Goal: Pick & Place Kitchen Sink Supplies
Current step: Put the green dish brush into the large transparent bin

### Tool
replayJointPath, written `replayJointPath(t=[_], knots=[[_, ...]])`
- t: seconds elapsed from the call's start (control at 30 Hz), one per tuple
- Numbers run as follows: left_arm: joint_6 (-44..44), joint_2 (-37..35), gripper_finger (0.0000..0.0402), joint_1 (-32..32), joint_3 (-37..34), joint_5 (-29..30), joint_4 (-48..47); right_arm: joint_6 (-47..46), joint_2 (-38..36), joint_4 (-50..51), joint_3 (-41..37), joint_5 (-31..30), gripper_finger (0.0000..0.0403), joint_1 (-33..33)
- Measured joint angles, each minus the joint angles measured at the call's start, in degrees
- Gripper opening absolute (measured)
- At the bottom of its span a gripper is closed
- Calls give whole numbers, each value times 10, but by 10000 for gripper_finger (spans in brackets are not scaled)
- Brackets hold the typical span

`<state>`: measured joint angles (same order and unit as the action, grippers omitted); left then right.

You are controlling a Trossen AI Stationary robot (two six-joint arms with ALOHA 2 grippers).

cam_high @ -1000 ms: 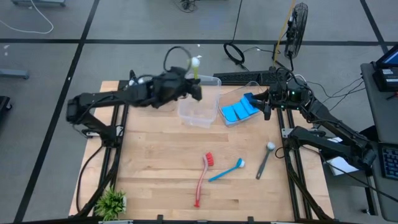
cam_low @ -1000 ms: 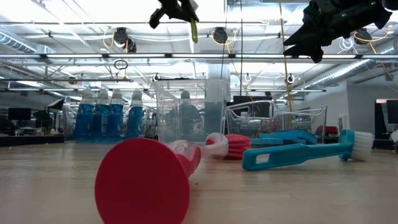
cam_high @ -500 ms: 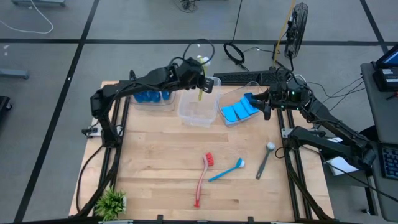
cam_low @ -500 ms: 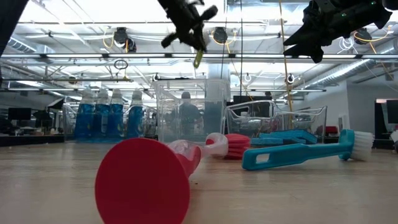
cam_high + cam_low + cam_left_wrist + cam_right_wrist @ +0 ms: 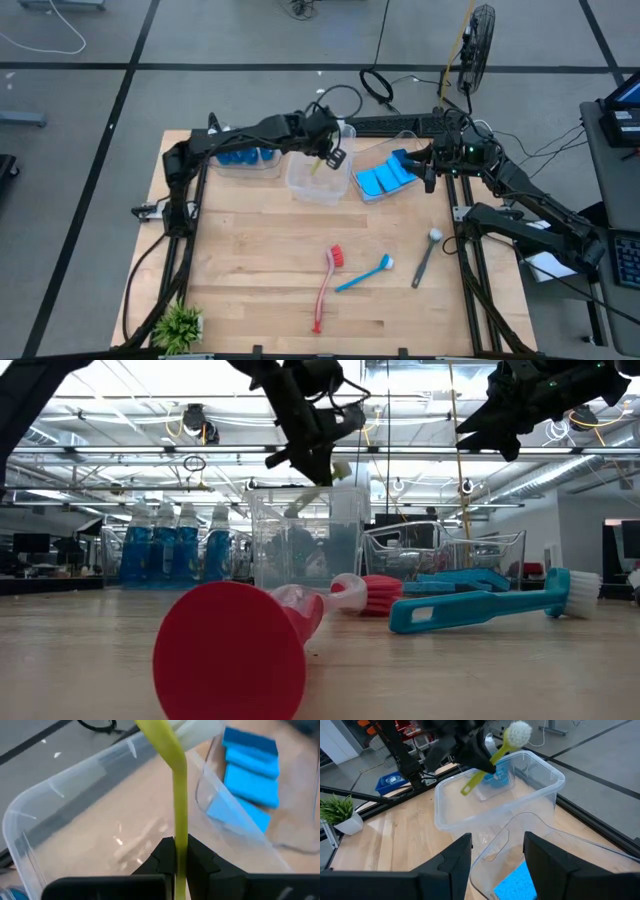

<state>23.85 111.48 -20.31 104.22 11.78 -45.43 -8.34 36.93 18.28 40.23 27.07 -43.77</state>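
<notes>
A yellow-green dish brush (image 5: 492, 757) with a white head (image 5: 519, 732) hangs slanting over the middle clear tub (image 5: 318, 187). My left gripper (image 5: 325, 152) is shut on it above the tub's far part. On the bare table lie a red brush (image 5: 325, 285), a blue brush (image 5: 362, 273) and a grey brush (image 5: 425, 258). Blue sponges (image 5: 385, 178) lie in the right-hand tub, and blue bottles (image 5: 240, 157) stand in the left-hand tub. My right gripper (image 5: 497, 865) stands open, high beside the sponge tub, with nothing between its fingers. My left gripper pinches the brush's thin handle (image 5: 179, 832) between its two fingers, partway along it. The fingers slant down from the table's left. The brush is lifted clear and tilted, its white head up and its handle's free end (image 5: 466, 790) down just inside the tub.
Three clear tubs stand in a row along the far edge. A small green plant (image 5: 180, 325) stands at the near left corner. A black power strip (image 5: 385, 125) and cables lie behind the tubs. Bare wood shows between the tubs and the loose brushes.
My left gripper has gone toward the table's right edge and down toward the middle tub, tipping its fingers downward and rolling. The yellow-green brush went with it and now slants with its handle end just inside the tub.
</notes>
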Motion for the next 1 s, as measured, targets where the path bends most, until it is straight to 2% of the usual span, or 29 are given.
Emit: replayJointPath(t=[0.13,0.37,1.0], knots=[[-40,8,19,-3,0,-29,-18,0,0,0,0,0,169,0],[-68,24,19,-11,0,-42,-21,0,0,0,0,0,169,0],[-103,70,19,-26,0,-82,-43,-12,1,2,0,0,169,0]])
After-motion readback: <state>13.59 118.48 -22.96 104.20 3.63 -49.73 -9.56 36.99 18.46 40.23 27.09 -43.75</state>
